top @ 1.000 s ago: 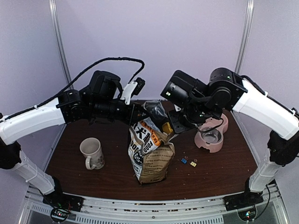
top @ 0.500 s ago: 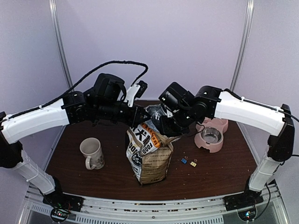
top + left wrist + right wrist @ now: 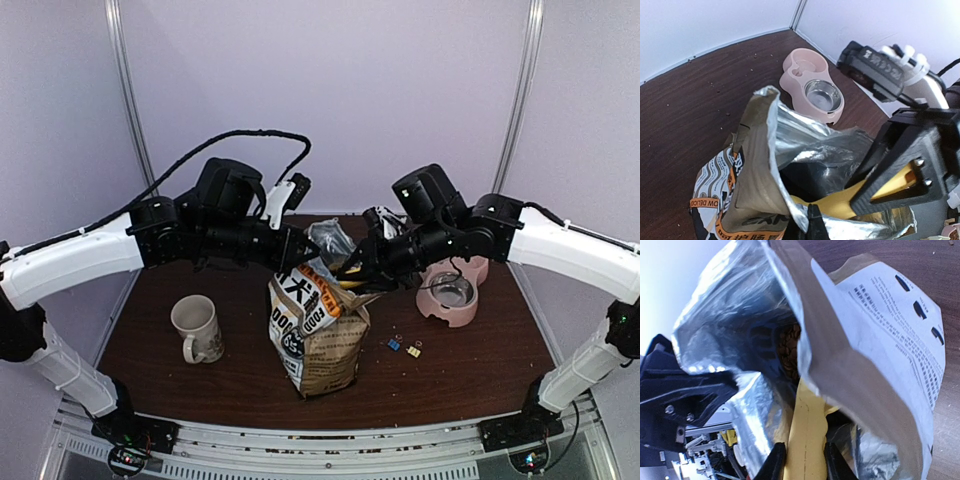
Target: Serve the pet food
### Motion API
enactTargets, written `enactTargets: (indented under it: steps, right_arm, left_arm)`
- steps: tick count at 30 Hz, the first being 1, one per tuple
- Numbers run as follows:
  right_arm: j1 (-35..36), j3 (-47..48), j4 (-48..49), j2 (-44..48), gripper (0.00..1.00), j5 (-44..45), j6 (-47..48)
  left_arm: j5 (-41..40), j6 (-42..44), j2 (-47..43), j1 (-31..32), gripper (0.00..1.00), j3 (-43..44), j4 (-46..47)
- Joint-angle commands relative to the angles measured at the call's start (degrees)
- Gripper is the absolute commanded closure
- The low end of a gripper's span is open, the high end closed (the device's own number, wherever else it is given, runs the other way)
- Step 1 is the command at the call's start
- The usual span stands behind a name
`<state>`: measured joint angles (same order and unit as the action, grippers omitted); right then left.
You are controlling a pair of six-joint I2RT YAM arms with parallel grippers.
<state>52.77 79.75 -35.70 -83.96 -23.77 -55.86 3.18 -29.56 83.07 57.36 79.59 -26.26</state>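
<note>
Clamping flat yellow handle (image 3: pixel 809 412), right gripper (image 3: pixel 805 458) inside crinkled foil-lined bag (image 3: pixel 880 335)

The bag (image 3: pixel 880 340) is swallowing the far end of the yellow tool (image 3: pixel 807 440) that my right fingers (image 3: pixel 777 460) are pinching; the frame edge is cutting those fingers short, and shadow is hiding most kibble (image 3: pixel 790 352).

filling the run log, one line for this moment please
left gripper: pinches bag rim | right gripper: holds yellow scoop inside bag | kibble: in bag | bowl: empty
</note>
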Motion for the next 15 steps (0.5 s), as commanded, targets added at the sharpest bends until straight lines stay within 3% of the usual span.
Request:
enactTargets:
  steps: [1, 15]
  right_arm:
    - [-0.9, -1.6, 7.0, 5.1, 0.87, -10.2, -5.6]
    - [-6.2, -24.4, 30.2, 22.2, 0.88, -11.1, -27.0]
  left_arm:
    - [0.3, -0.7, -2.2, -0.1, 1.0, 0.3, 4.3]
    - [-0.2, -1.9, -6.4, -0.1, 1.0, -1.1, 3.8]
